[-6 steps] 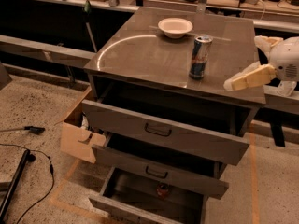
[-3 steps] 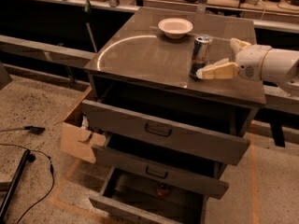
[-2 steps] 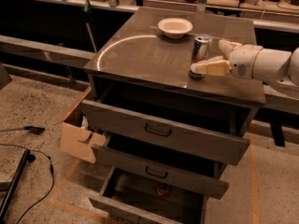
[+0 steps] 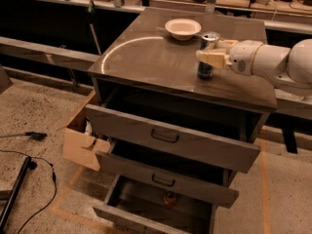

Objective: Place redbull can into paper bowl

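Slim redbull can (image 4: 205, 71), blue and silver with silver top, upright on cabinet top (image 4: 146, 57) near white paper bowl (image 4: 183, 29). Gripper (image 4: 209, 55) at can's mid-height; grip state impossible to tell.

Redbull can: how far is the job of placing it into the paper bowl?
Done: the approach; the gripper sits at mid-height of the redbull can. In hand: the grasp; the can stands on the cabinet top. Left: lift, carry to the empty paper bowl, release.

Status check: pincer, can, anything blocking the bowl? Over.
Pincer at the redbull can, mid-height. Can upright on the cabinet top, apart from the paper bowl. Nothing between can and bowl.
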You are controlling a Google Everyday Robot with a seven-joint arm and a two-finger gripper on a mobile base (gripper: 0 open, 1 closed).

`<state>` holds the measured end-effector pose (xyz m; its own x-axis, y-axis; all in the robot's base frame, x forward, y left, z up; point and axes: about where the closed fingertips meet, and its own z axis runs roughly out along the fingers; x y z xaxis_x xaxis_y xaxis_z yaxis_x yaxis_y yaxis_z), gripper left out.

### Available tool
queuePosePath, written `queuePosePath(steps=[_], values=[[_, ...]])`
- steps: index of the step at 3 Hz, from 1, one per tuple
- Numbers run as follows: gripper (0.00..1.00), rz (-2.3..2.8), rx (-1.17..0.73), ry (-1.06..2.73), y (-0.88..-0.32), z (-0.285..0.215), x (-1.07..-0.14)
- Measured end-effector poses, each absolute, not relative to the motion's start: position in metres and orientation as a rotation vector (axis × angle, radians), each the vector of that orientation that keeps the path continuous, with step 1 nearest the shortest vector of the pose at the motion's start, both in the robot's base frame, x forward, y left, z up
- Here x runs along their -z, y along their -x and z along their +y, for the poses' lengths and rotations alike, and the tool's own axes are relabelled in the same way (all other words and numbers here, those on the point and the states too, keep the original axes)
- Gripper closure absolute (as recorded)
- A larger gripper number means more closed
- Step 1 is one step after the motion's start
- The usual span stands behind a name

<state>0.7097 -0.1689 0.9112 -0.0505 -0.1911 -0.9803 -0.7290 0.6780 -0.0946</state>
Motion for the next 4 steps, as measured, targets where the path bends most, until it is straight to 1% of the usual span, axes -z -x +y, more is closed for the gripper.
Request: queuePosePath(steps=[1,2,3,4], values=[[0.88,1.555,-0.443,0.779,-0.731,-0.177,-0.948],[1.00,1.511,-0.315,0.763,-0.764,-0.197,-0.988],[1.00,1.496,-0.245,0.702,-0.802,-0.213,-1.010],[1.00,1.522,-0.208,0.636,-0.838,-0.211,-1.017]])
